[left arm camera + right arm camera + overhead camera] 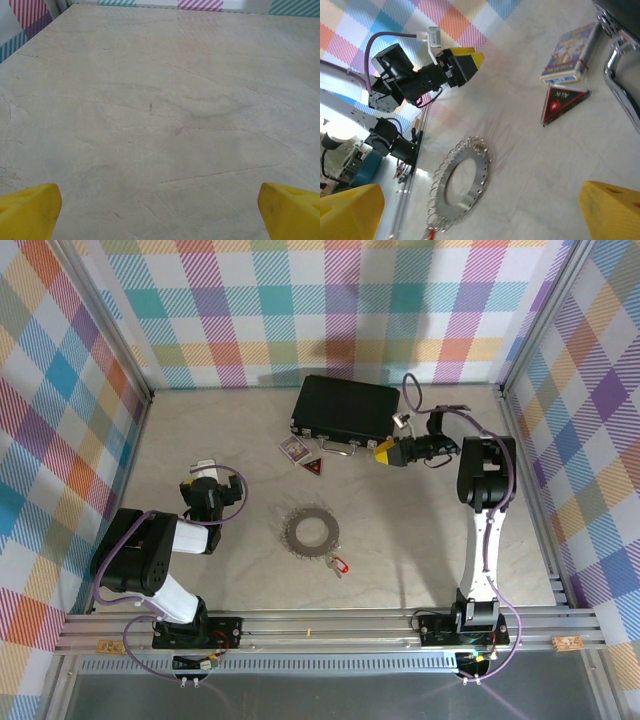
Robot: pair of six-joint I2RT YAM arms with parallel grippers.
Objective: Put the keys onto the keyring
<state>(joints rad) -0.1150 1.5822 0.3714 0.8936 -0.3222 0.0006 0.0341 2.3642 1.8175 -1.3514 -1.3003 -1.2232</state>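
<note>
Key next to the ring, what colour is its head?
Red; the key shows best in the top view.

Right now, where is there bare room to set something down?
Free: far-left table, between left wall and keyring; also between red-headed key and right arm. Crowded: around black case, card, triangular tag, right gripper.

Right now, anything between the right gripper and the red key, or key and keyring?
Nothing visible. Bare table separates the right gripper from the red key, which lies beside the keyring's near-right edge. The black case sits off that line.
</note>
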